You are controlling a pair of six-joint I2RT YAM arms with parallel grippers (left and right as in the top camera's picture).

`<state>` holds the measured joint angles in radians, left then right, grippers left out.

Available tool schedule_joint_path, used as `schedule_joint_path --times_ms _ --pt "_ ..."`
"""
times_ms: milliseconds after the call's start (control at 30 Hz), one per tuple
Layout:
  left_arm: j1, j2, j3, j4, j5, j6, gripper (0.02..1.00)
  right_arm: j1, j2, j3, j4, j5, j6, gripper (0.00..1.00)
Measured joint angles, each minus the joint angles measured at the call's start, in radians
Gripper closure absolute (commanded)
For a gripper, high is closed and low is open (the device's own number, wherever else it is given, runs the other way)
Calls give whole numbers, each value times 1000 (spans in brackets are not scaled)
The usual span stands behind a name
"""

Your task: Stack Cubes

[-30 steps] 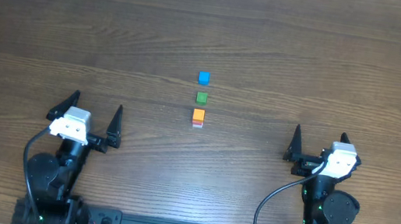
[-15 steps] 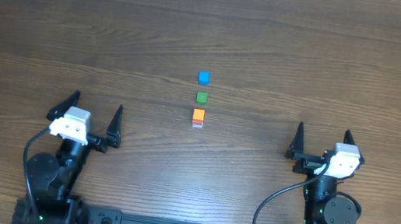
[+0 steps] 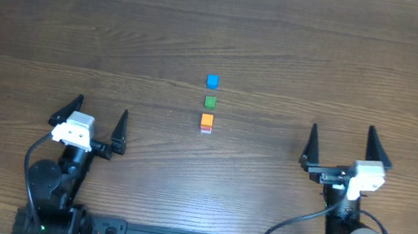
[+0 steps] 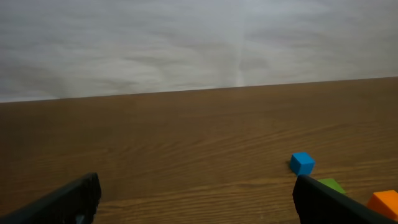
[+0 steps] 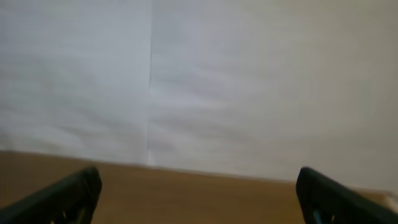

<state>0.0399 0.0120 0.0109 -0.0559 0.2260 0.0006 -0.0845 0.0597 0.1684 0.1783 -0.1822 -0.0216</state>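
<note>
Orange cube (image 3: 207,120), green cube (image 3: 210,102) and blue cube (image 3: 212,81) are lying in a row midway between left tool (image 3: 99,110) and right tool (image 3: 342,131). We are finding both tools gaping wide, empty. We are judging a first pick pending, calling for an inward reach.

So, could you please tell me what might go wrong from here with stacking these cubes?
The green cube sits close between the blue cube and the orange cube, so an open gripper reaching for it may knock a neighbour. The orange cube seems to rest on a lower cube; a nudge could topple it. The left gripper and right gripper could collide if both reach in.
</note>
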Motion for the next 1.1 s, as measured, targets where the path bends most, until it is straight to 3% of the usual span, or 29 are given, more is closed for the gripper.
schedule_joint_path --times_ms 367,600,733,1100 --pt "0 0 0 0 -6 0 18 0 451 521 -233 -40 -52 7" --pt "0 -1 0 0 -10 0 18 9 884 850 -450 -148 -8 7" --pt "0 -1 0 0 -10 0 18 79 1075 986 -572 -167 -2 9" --pt "0 -1 0 0 -10 0 18 374 1511 1195 -765 11 110 7"
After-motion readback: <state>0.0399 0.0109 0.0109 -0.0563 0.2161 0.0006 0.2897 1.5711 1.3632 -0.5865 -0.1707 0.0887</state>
